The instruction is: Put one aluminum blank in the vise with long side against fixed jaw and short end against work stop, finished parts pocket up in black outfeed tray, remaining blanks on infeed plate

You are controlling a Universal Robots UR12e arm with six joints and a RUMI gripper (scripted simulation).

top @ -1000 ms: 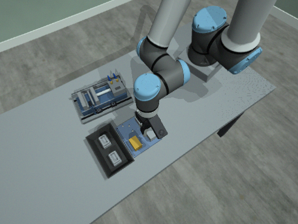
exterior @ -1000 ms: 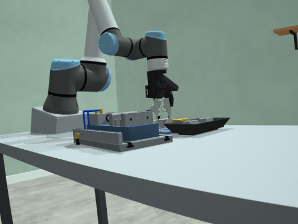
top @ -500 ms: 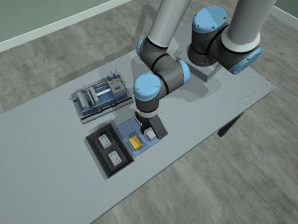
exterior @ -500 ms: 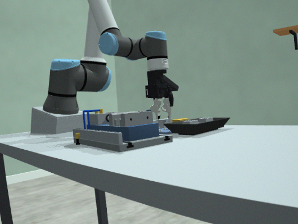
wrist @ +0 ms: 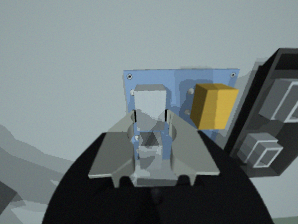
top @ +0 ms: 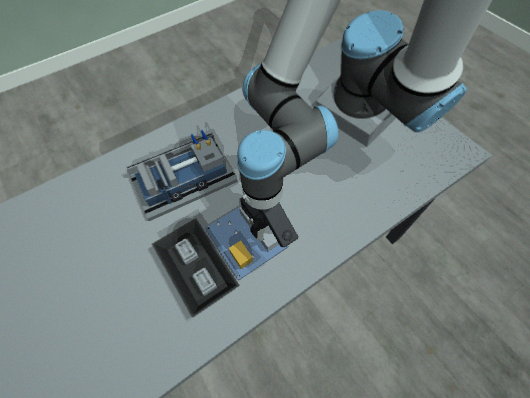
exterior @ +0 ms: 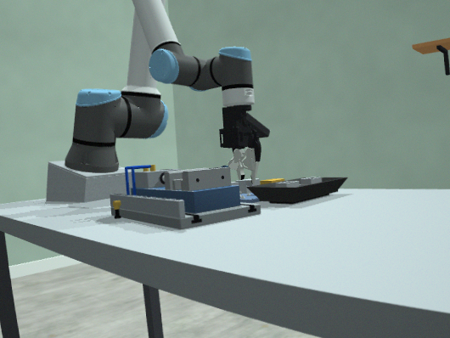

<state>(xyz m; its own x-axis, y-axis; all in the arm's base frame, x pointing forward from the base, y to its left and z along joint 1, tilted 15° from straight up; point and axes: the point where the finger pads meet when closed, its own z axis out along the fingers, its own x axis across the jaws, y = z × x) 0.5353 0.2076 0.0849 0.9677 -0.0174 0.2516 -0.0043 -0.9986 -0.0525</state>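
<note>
Two finished parts [top: 204, 281] [wrist: 262, 151] lie pocket up in the black tray [top: 175, 280] [exterior: 297, 194] [wrist: 246, 125], seen from the top, left of the infeed plate [top: 264, 259] [wrist: 172, 76] with its brass blank [top: 241, 255] [exterior: 272, 181] [wrist: 215, 106]. In the exterior view, the gripper [top: 261, 235] [exterior: 249, 178] [wrist: 150, 110] points straight down beyond the vise [top: 185, 189] [exterior: 216, 199]; a wrist-collar mark is too small to read. In the wrist view, the partly closed fingers grip a gray blank [top: 268, 239] [exterior: 247, 186] [wrist: 150, 100] over the plate.
</note>
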